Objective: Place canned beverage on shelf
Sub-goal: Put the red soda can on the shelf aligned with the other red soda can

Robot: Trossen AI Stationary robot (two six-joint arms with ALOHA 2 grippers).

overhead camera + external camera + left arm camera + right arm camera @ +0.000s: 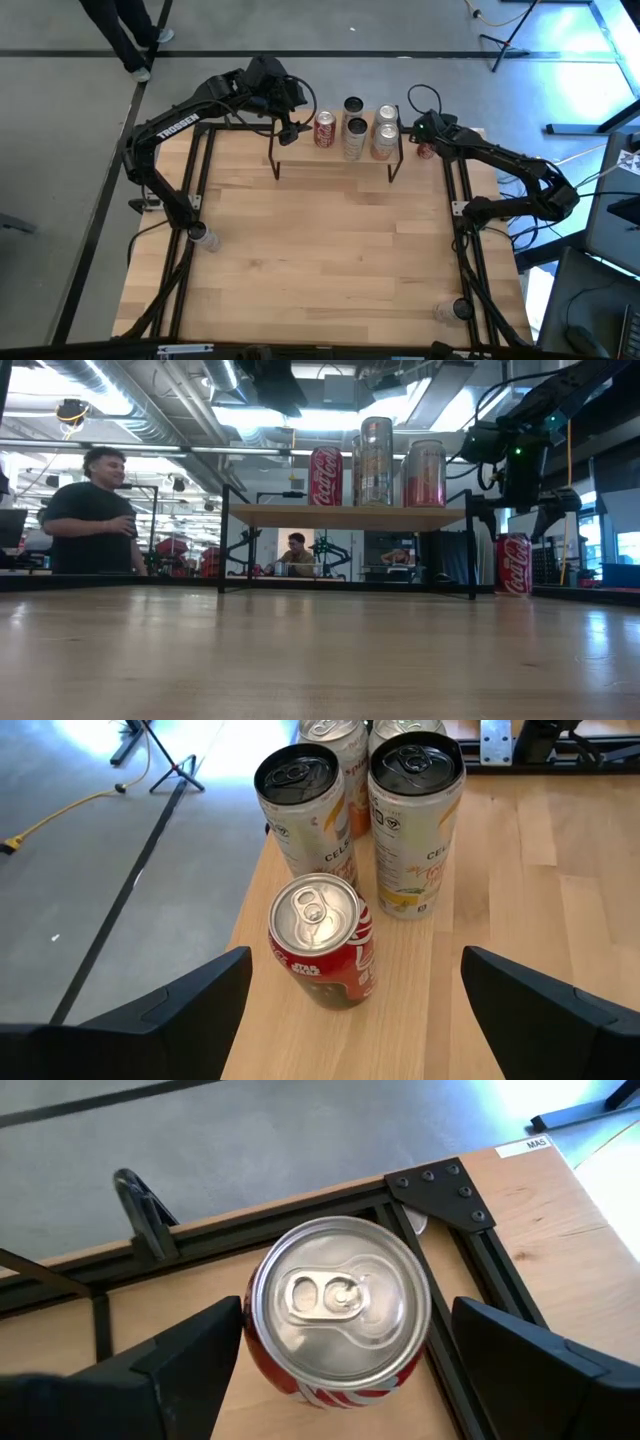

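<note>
The shelf (300,150) stands at the table's far middle on thin black legs; it also shows in the low view (345,517). On it stand a red cola can (325,945) and several taller pale cans (415,820). A second red cola can (340,1310) stands upright on the tabletop just right of the shelf (514,564). My left gripper (355,960) is open and empty over the shelf's left end (290,128), with the shelf's red can ahead of its fingers. My right gripper (345,1305) is open above the tabletop can (424,140), pointing down, a finger on either side.
Black frame rails (465,250) run along the table's left and right edges, with a corner bracket (440,1185) by the tabletop can. The near half of the tabletop (330,270) is mostly bare wood, with a pale can by the right rail. A person (90,520) stands beyond the table's far edge, another (296,555) sits farther off.
</note>
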